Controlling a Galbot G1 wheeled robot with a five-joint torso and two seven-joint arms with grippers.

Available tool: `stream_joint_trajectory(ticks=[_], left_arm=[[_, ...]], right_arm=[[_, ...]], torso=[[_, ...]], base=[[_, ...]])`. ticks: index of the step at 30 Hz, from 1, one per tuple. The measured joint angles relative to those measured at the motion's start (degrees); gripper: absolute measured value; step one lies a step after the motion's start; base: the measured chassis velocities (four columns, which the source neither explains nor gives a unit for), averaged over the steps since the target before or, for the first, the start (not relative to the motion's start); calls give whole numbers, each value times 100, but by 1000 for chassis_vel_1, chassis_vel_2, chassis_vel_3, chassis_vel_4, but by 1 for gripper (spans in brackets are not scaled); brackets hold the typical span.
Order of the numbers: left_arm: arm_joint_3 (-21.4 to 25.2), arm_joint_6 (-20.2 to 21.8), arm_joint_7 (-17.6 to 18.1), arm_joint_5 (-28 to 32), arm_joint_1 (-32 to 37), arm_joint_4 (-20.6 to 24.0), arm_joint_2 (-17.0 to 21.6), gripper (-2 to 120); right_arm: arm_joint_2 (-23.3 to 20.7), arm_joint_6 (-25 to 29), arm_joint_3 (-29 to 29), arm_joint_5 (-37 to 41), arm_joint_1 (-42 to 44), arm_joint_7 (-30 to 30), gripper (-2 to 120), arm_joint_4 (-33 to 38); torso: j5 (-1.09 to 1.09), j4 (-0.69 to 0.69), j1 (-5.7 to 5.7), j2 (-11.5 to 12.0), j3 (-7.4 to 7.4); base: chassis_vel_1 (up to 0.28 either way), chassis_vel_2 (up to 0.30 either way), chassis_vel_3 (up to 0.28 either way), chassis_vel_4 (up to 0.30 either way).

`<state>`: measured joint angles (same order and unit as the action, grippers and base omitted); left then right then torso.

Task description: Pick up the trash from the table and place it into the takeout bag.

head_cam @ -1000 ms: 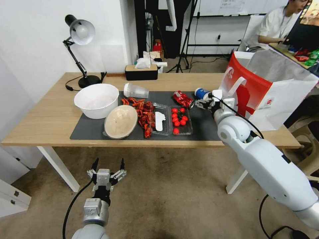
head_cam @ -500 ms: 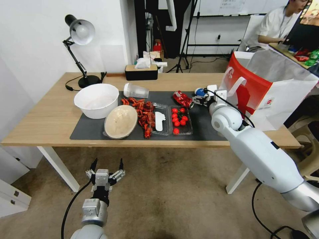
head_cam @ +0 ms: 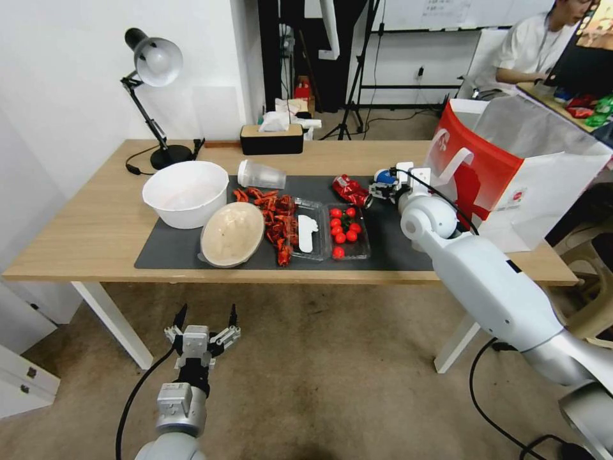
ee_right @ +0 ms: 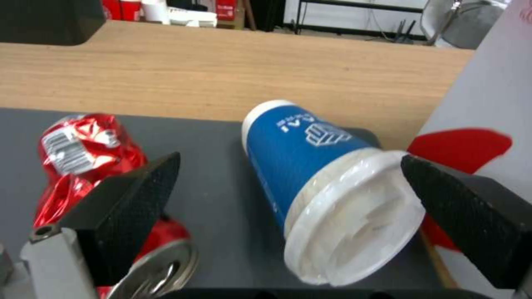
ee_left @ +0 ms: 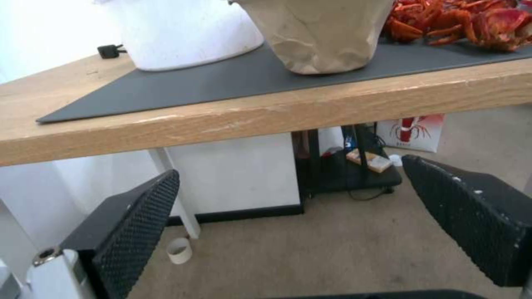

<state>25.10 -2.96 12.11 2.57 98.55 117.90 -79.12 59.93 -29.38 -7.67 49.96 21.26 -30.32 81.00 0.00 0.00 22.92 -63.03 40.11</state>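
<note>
1. The right arm (head_cam: 498,287) reaches forward and up from the lower right, its round wrist joint just behind the gripper.
2. The right gripper (head_cam: 387,186) points away from the robot, with its fingers (ee_right: 127,199) spread wide apart and nothing clamped between them.
3. The left arm (head_cam: 175,409) hangs low at the robot's left front, pointing forward.
4. The left gripper (head_cam: 205,314) has its jaws parted, the two black ribbed pads (ee_left: 133,232) well apart and empty.
5. The right fingertips seem level with each other, though the head view is too small to be sure.
</note>
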Motion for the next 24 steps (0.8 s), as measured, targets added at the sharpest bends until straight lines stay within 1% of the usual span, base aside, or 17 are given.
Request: stream_joint_trajectory(ticks=[14,24], left_arm=[[-13,-82,-8,-8,37,4,-4,100],[29,-93,-10,-9,71,5,-7,100]], right_arm=[[123,-105,-277,21,-564,62,100,-588],[201,-435,-500,31,-1013,337,100,-1106]], torso=[[0,0,0,0,0],[0,0,0,0,0]], base=[[0,0,0,0],[0,0,0,0]])
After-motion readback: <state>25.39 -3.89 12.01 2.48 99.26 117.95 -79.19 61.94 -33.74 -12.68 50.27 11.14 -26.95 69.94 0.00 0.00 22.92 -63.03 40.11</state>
